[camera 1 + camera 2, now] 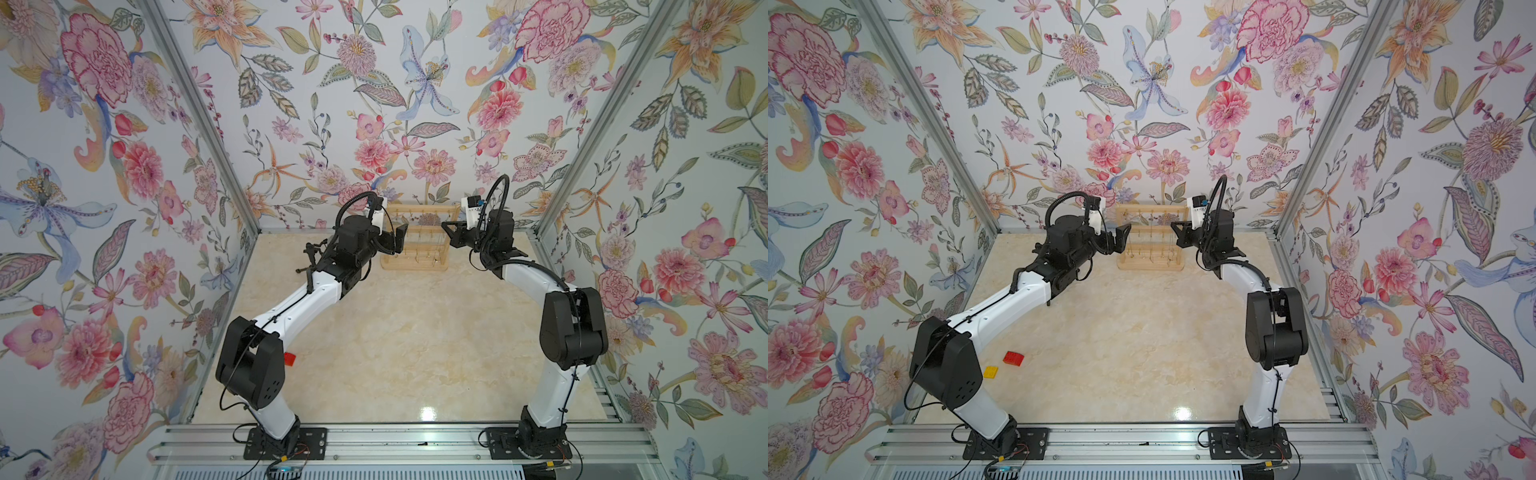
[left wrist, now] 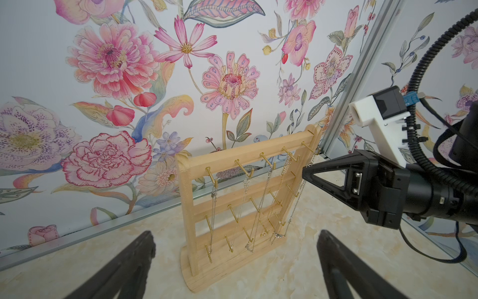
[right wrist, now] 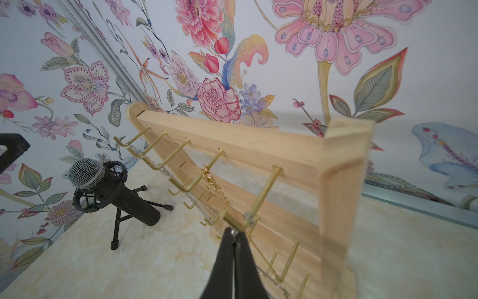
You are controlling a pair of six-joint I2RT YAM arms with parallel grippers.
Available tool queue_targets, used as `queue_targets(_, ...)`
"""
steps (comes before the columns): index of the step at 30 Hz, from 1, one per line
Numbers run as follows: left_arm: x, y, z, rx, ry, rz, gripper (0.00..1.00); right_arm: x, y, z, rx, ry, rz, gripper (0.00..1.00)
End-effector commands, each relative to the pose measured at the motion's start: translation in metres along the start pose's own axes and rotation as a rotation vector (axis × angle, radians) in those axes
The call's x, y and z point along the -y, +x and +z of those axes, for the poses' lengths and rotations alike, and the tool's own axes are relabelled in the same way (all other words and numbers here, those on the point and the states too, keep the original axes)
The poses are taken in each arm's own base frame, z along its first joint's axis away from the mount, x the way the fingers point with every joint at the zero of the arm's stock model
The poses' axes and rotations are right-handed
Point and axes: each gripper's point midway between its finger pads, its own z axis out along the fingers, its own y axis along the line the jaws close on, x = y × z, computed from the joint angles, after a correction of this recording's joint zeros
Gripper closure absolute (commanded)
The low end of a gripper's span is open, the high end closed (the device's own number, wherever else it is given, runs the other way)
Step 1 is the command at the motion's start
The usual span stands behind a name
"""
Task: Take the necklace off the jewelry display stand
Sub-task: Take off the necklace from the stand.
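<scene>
The jewelry display stand (image 1: 419,266) (image 1: 1150,264) (image 2: 190,196) (image 3: 271,150) is a pale wooden rack with gold hooks, upright near the back wall. Several thin chains hang from its hooks. The necklace (image 2: 311,160) (image 3: 248,216) is a silver chain on the top bar's end hook, on the right arm's side. My right gripper (image 1: 446,226) (image 1: 1175,228) (image 2: 305,173) (image 3: 234,231) is shut, its tips pinching this chain just below that hook. My left gripper (image 1: 401,237) (image 1: 1123,235) (image 2: 236,233) stands open at the stand's other end, holding nothing, its fingers (image 2: 139,259) apart from the wood.
A black microphone on a small tripod (image 3: 113,191) (image 1: 309,257) stands left of the stand, behind the left arm. A red brick (image 1: 1013,358) and a yellow brick (image 1: 990,371) lie on the marble table near the left arm's base. Flowered walls close in three sides.
</scene>
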Motion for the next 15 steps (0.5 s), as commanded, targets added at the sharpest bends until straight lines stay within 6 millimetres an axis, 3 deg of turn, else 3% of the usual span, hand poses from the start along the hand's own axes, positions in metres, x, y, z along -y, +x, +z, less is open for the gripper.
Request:
queue_targets(1, -0.003, -0.003, -0.002, 0.017, 0.011, 0.014, 0.01, -0.015, -0.030, -0.011, 0.052, 0.000, -0.063, 0.96)
queue_targets(15, -0.003, -0.005, -0.006, 0.026, 0.010, 0.017, 0.01, -0.027, -0.046, -0.021, 0.082, 0.016, -0.094, 0.98)
